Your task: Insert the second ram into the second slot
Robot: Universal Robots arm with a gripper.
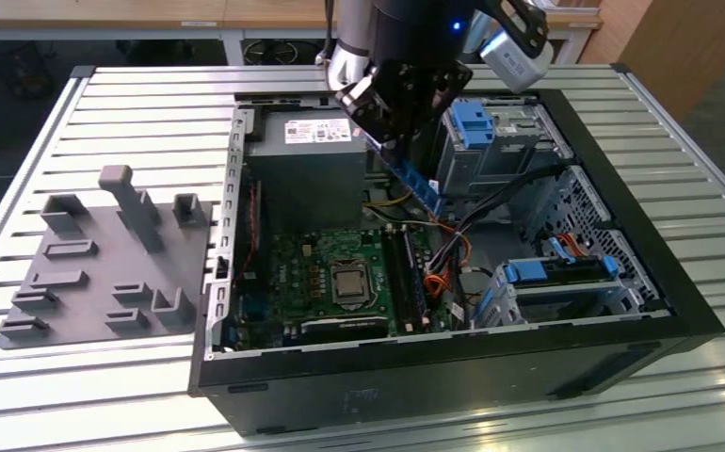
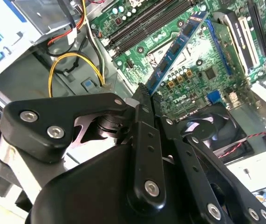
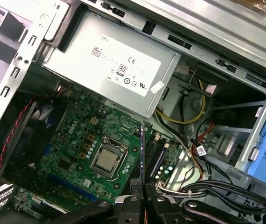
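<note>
In the exterior view the pincer (image 1: 394, 141) clamped the second ram (image 1: 419, 184) by its end; its length pointed five o'clock, above the memory slots (image 1: 403, 273).

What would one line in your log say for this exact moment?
gripper: shut on second ram | ram: held above motherboard, not yet seated | site: open computer case

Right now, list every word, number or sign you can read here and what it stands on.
Little text reads reliably.
White label on the grey power supply: DELL, CE, 80; finer print too small.
Small white cable tag: too small.
Green motherboard: white lettering blurred.
The second ram, held in the pincer: no legible print.
</note>
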